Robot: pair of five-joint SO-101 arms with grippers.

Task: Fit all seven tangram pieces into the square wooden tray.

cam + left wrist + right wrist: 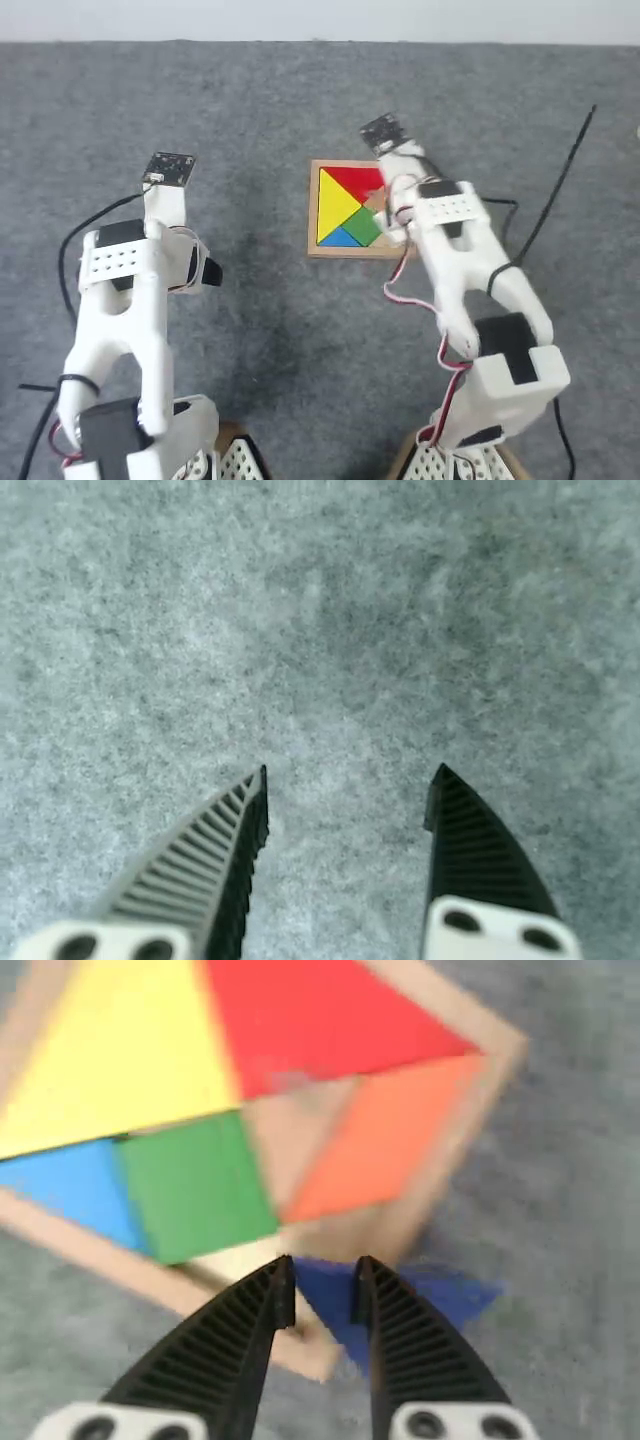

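Since the dark blue triangle point(440, 1295) looks like thin, stiff, light painted wood, I reckon it'd slip or pivot if pinched near a point, so I'd grab across its middle. My right tool point(322, 1265) is clamped on it at the rim of the tray point(312, 215), right of centre in the high view, just beside the orange piece point(385, 1130). Left tool point(351, 770) hangs spread apart over bare table point(320, 600).
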